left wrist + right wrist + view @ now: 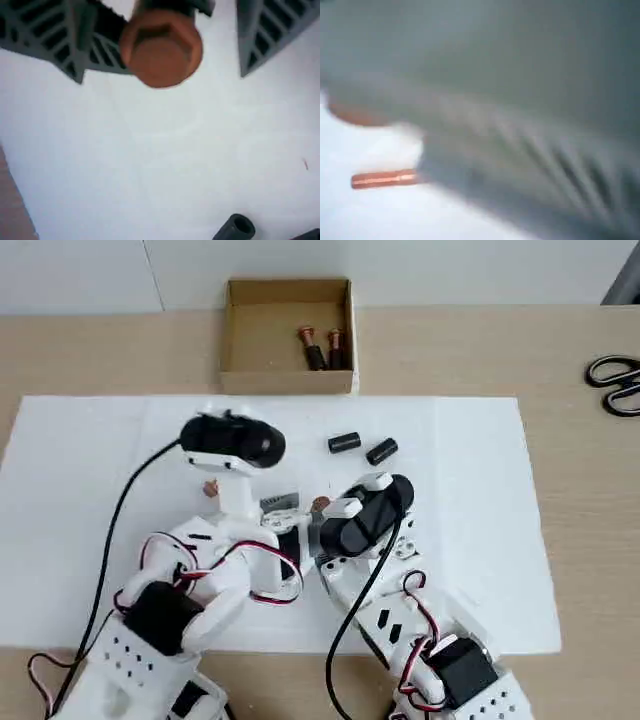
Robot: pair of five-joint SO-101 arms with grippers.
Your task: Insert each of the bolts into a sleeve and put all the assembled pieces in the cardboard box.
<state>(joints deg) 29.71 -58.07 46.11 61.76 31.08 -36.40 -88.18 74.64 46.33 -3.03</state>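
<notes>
Bolt, copper, seen head-on in the left wrist view. Its six-sided head faces the lens, so I judge its long axis to run straight away from the camera, along the left claw's own line of reach. That claw is spread. The head sits between the grey fingers, overlapping one and with a clear gap to the other, so I do not read it as pinched there. In the high view the head shows between the two arms' tips, just beside the right claw; I cannot tell whether that claw is spread, pressed together or holding the bolt. The right wrist view shows a copper shank over white paper, and I cannot say whether it is this bolt's. One loose black sleeve and a second sleeve lie on their sides on the paper sheet, apart from each other and beyond both claws, toward the cardboard box. As I judge it, the coming move turns on lining the bolt's axis up with a sleeve's bore, and the right arm is slightly nearer the sleeves. The box already holds two assembled pieces. Scissors lie at the right side of the table. I can read no brand, label or writing on anything.
</notes>
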